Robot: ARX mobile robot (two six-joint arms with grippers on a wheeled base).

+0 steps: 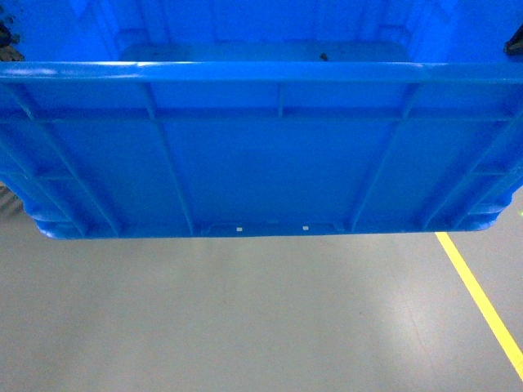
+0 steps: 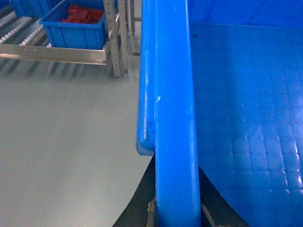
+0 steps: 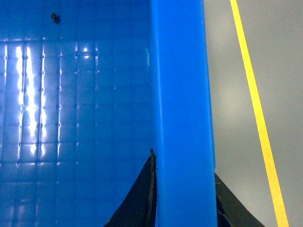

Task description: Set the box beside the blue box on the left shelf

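1. Head view: the box (image 1: pixel 261 147) hangs above the floor (image 1: pixel 245 318), carried between the left tool (image 1: pixel 6 37) and right tool (image 1: pixel 513 41) at its opposite end rims, presumably to keep it level.
2. Left wrist view: the left tool (image 2: pixel 176 215) straddles the rim, clamped on it; the left shelf (image 2: pixel 28 35), bearing the blue box (image 2: pixel 75 28), lies well ahead.
3. Right wrist view: the right tool (image 3: pixel 182 208) likewise pinches the rim; a yellow line (image 3: pixel 258 113) runs outboard.

Box (image 1: pixel 270 155) was bright blue, ribbed walls, grid-embossed floor. Floor (image 1: pixel 245 318) grey with yellow line (image 1: pixel 482 302). Shelf (image 2: pixel 52 52) grey, white rollers; second blue bin (image 2: pixel 75 30) held red parts (image 2: pixel 83 13).
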